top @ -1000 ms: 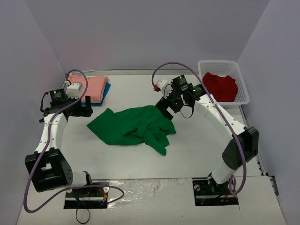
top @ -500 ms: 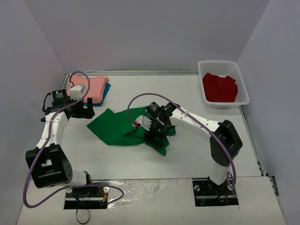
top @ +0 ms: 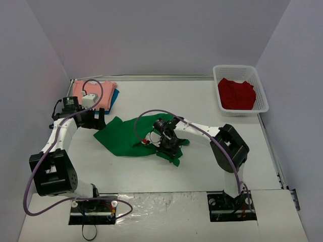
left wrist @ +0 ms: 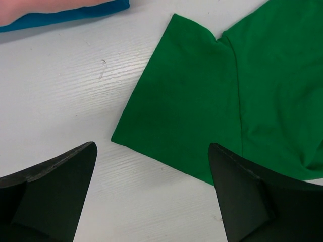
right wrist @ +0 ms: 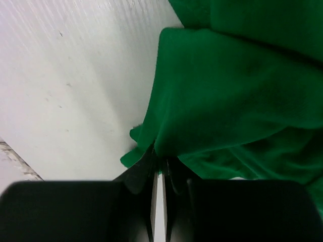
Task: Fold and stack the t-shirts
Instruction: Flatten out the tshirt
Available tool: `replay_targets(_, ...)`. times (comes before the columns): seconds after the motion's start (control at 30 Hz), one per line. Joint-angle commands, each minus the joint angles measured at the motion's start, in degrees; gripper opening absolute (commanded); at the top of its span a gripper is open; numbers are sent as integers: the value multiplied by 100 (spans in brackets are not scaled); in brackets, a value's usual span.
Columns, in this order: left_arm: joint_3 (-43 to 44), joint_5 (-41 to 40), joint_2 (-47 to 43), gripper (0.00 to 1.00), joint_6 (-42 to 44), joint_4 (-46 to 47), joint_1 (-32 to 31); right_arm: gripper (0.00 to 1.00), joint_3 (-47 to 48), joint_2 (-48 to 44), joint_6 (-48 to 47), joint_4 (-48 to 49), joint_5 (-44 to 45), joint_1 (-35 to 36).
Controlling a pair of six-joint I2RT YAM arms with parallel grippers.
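Note:
A bright green t-shirt (top: 130, 133) lies crumpled in the middle of the table. My right gripper (top: 170, 149) is down on its near right edge. In the right wrist view that gripper (right wrist: 159, 162) is shut on a fold of the green cloth (right wrist: 237, 91). My left gripper (top: 94, 119) hovers open just left of the shirt's left corner. In the left wrist view its wide-spread fingers (left wrist: 55, 191) frame a flat green corner (left wrist: 197, 101) and bare table. A salmon-pink t-shirt (top: 101, 92) lies folded on a teal-blue one (top: 114, 99) at the back left. A red t-shirt (top: 235, 94) lies in the basket.
The white mesh basket (top: 239, 68) stands at the back right by the wall. Purple-grey walls close in the table on three sides. The right arm's cable loops over the green shirt. The teal shirt's edge (left wrist: 60, 16) shows at the top of the left wrist view.
The right arm swung from the shirt's far right side down to its near right edge and shut on the cloth. The left gripper edged right toward the shirt's left corner.

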Motion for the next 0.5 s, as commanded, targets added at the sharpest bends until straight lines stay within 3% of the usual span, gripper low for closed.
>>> replay_targets(0.0,244,-116,-17,92,172,-101,-129,0,-102,-44,30,-80,284,35)
replay_targets(0.13,288,-169,79,92,260,-180,-200,0,-120,-325,65,-97,503,-87)
replay_targets(0.47,175,-608,290,92,480,-127,-595,0,652,-1090,-40,-115,583,-1801)
